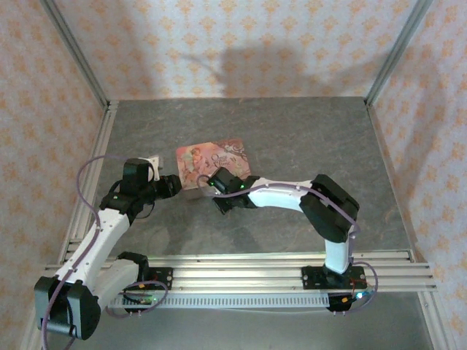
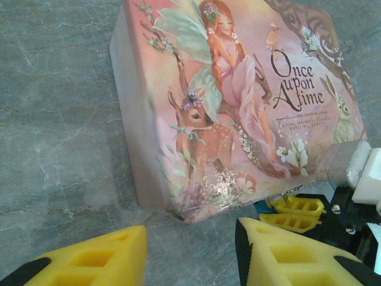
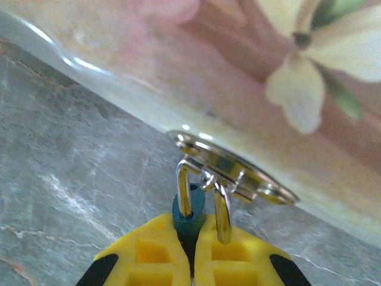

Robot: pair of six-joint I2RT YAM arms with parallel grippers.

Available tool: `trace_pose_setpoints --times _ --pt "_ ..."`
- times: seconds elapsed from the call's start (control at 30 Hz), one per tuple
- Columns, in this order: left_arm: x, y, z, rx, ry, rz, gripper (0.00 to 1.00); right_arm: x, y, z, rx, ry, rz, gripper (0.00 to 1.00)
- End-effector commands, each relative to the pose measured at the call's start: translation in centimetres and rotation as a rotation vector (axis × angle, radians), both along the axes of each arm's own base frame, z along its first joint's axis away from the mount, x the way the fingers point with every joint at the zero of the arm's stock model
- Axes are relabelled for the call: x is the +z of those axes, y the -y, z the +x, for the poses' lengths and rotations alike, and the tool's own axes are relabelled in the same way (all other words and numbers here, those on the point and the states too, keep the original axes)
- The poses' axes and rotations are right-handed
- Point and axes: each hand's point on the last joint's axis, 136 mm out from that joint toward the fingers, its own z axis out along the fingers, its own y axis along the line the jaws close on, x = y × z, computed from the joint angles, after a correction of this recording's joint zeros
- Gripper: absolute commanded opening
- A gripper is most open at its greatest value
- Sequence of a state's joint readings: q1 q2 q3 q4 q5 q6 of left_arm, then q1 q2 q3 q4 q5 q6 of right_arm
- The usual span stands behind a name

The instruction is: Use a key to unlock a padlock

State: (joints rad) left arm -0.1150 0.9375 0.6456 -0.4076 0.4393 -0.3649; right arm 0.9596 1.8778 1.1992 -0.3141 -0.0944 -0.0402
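Observation:
The pink picture-printed tin box point(image 1: 214, 162) point(image 2: 238, 107) lies on the grey table. My right gripper point(image 1: 211, 184) point(image 3: 191, 229) is at its near side, shut on the small bluish padlock point(image 3: 189, 217). The silvery shackle point(image 3: 186, 190) is hooked through the box's metal hasp point(image 3: 232, 170). One shackle leg sits in the body; the other hangs free outside it, above an empty hole. My left gripper point(image 1: 177, 185) point(image 2: 190, 250) stands open just short of the box's near left corner, bare table between its fingers. The right gripper's yellow fingers point(image 2: 296, 205) show well to the right of that corner. The key is out of view.
Wallpapered walls close the table on three sides, with metal frame posts point(image 1: 76, 58) at the corners. Aluminium rails point(image 1: 241, 266) run along the near edge by the arm bases. Grey table surface point(image 1: 306, 138) spreads behind and right of the box.

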Motion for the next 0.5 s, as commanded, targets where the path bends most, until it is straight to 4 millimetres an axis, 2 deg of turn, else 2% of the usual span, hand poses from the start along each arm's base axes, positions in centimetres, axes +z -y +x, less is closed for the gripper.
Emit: trace_pose_setpoints --times 0.0,0.17,0.47 --pt "0.5 0.1 0.1 -0.022 0.035 -0.001 0.44 0.8 3.1 0.7 0.033 0.061 -0.204 0.03" --pt "0.4 0.1 0.0 -0.026 0.034 -0.001 0.44 1.8 3.7 1.0 0.081 0.085 -0.276 0.00" --pt "0.2 0.3 -0.1 -0.033 0.028 -0.009 0.43 2.1 5.4 0.8 0.220 0.088 -0.445 0.00"
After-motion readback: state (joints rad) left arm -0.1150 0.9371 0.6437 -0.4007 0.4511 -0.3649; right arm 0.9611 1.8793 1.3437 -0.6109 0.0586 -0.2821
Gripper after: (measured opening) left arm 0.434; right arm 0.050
